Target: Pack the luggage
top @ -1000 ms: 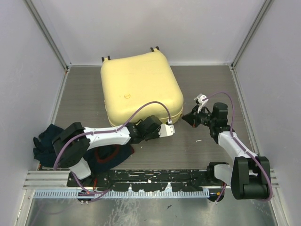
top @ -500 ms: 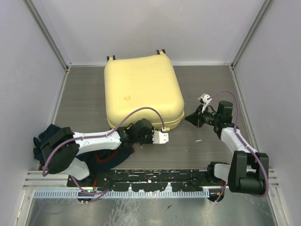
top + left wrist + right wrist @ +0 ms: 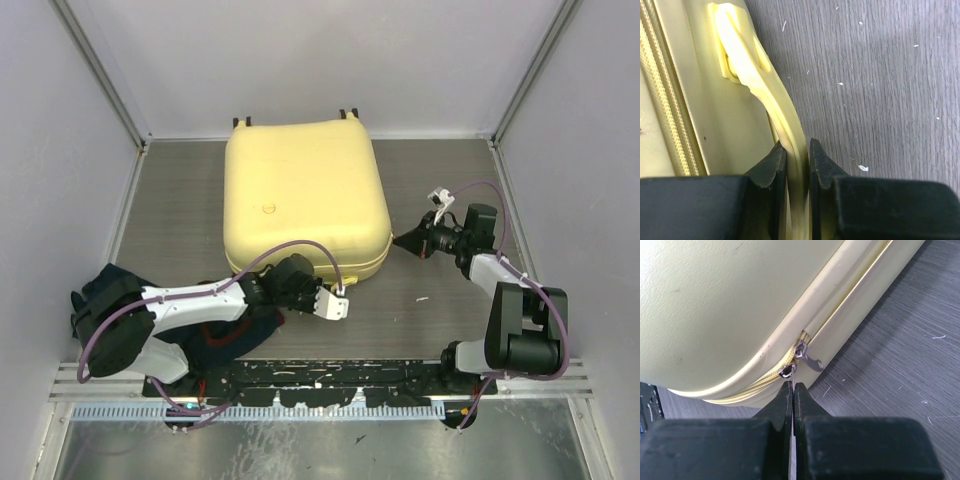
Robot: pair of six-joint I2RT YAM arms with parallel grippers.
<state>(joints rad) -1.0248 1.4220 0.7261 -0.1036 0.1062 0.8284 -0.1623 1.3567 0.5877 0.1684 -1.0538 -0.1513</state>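
The pale yellow luggage point(image 3: 305, 195) lies closed and flat in the middle of the table, wheels toward the back wall. My left gripper point(image 3: 300, 285) is at its near edge, shut on the yellow handle point(image 3: 767, 95), which runs between the fingers point(image 3: 771, 165). My right gripper point(image 3: 412, 240) is at the near right corner, shut on a thin metal zipper pull point(image 3: 789, 371). A second zipper pull point(image 3: 807, 357) hangs loose beside it on the zip line point(image 3: 755, 385). The luggage also shows in the right wrist view point(image 3: 715, 305).
A heap of dark blue and red clothes point(image 3: 100, 305) lies at the near left, under my left arm. Grey walls close the table on three sides. A black rail point(image 3: 320, 385) runs along the near edge.
The luggage has turned and slid a little to the right. My left gripper has drawn back toward the near edge with the handle. My right gripper has moved right, following the corner.
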